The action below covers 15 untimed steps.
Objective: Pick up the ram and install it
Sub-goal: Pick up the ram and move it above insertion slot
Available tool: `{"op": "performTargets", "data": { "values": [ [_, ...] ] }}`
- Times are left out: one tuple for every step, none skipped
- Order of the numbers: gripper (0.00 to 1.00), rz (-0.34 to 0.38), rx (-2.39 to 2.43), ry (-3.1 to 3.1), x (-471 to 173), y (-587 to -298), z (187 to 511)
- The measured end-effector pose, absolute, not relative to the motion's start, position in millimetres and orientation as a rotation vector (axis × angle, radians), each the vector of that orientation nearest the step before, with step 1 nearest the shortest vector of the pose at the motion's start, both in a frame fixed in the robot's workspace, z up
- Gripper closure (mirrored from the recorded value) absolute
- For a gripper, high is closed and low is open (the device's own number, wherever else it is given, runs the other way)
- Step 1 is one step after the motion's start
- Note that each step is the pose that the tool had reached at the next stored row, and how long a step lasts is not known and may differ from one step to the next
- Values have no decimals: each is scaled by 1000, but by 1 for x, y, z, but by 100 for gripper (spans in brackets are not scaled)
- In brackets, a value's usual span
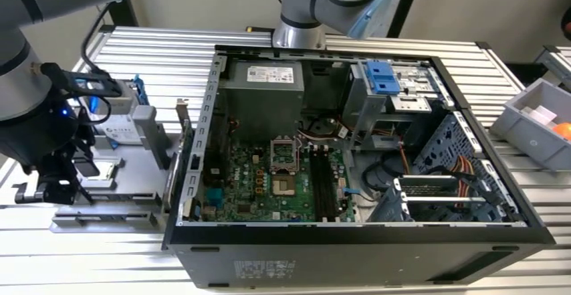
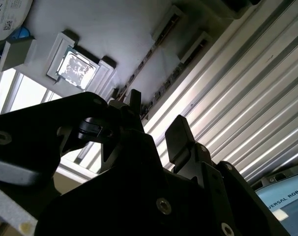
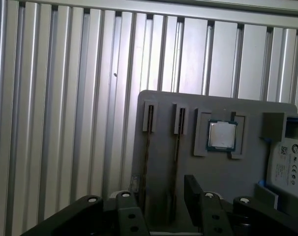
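Observation:
Two thin dark ram sticks stand on edge in parallel slots of a grey parts tray: one ram stick and a second. They also show as the ram sticks in the second wrist view. My gripper hovers above the tray, open, with nothing between its black fingers. The second stick runs in line with the gap between them. In the second wrist view the gripper is likewise open over the slots.
A square processor chip and a hard drive share the tray. In the exterior view the arm stands over the tray at the left of the open computer case; dark memory slots lie on its green motherboard. A grey bin stands at the right.

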<state>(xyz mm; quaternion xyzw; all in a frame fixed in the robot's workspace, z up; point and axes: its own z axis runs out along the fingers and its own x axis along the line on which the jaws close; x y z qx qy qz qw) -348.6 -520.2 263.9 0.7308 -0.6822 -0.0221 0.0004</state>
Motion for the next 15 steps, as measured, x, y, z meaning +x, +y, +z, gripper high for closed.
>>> {"op": "performTargets", "data": {
  "values": [
    [0, -69, 2295, -2143, -349, -520, 263],
    [0, -69, 2295, -2143, -349, -520, 262],
    [0, -69, 2294, -2143, -349, -520, 261],
    [0, -68, 2294, -2143, -349, -520, 260],
    [0, -68, 2293, -2143, -349, -520, 259],
    [0, -67, 2293, -2143, -349, -520, 257],
    [0, -67, 2293, -2143, -349, -520, 256],
    [0, -67, 2292, -2143, -349, -520, 255],
    [0, -67, 2292, -2144, -349, -520, 254],
    [0, -66, 2291, -2144, -349, -520, 254],
    [0, -66, 2290, -2145, -349, -520, 253],
    [0, -66, 2288, -2147, -349, -521, 253],
    [0, -66, 2286, -2150, -349, -521, 252],
    [0, -66, 2283, -2153, -349, -521, 252],
    [0, -66, 2280, -2157, -349, -522, 251]
  ]
}}
